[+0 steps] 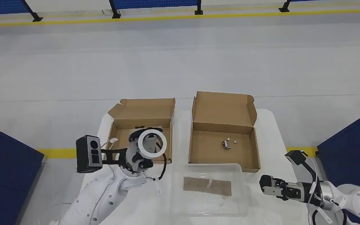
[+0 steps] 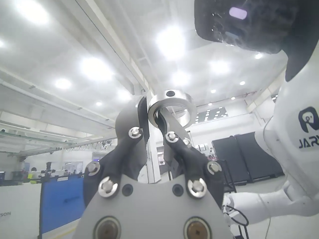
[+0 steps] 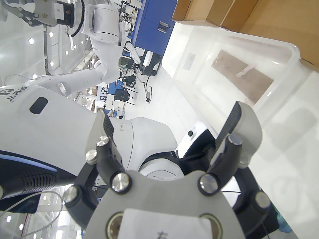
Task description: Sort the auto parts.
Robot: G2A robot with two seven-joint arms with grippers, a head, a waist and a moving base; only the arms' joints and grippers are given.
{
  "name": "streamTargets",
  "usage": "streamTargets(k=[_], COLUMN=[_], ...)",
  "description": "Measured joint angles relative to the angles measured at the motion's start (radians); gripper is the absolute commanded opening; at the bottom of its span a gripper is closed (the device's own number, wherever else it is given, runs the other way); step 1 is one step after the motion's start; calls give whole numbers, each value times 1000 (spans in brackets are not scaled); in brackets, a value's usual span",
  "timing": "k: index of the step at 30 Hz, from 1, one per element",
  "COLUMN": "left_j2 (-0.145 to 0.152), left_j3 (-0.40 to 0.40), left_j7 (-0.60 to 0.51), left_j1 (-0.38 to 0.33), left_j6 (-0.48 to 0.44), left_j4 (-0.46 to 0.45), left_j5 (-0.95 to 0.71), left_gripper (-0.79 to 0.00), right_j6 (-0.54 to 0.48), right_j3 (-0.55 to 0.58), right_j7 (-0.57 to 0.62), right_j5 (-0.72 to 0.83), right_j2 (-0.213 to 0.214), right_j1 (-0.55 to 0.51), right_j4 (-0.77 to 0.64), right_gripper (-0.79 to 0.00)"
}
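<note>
Closest to you is the left tool [image 2: 150, 112], raised toward the top camera in the lower left of the top view. It's pinching one metal ring [image 2: 172, 109]: one finger [image 2: 139, 120] sits outside the ring's wall, the other pokes through its hole. That ring is up in the air, touching only the tool. From above, it overlaps the lower right corner of the left cardboard box [image 1: 143, 109].

Now the containers, three in all on your white worktop [image 1: 267, 140]. Two cardboard boxes stand side by side at mid-frame, lids folded back. You can see part of the left box's floor; the rest is behind the raised tool. The right cardboard box [image 1: 222, 109] holds small pale pieces [image 1: 226, 144] bunched near the middle of its floor. You can count at least two, but they're too small to name.

Just below the right box in the frame sits one clear plastic bin [image 1: 211, 165]; whether the two touch, you cannot tell. One brown sheet [image 1: 207, 186] lies flat on the bin's bottom, with a small pale strip [image 3: 245, 70] on top of it.

Your right tool [image 3: 172, 115] is down in the lower right of the top view, just beside the bin's right end, jaws spread wide.
</note>
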Motion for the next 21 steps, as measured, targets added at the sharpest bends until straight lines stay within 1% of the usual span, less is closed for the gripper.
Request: streamTargets(k=[5,9,16,21], left_j2=[-9,-21,-42,-52], left_j3=[-14,-16,-30,-53], left_j7=[5,26,19,-8], left_j1=[15,29,45,51], left_j6=[-13,-45,-98,-102], left_j4=[-16,-24,-36,-34], left_j5=[30,-40,-161,-150], left_gripper=[-785,-785,-785,-785], right_j6=[0,0,0,0], right_j3=[0,0,0,0], right_j7=[0,0,0,0], right_j5=[0,0,0,0], right_j2=[0,0,0,0], right_j1=[0,0,0,0], right_j4=[0,0,0,0], right_gripper=[0,0,0,0])
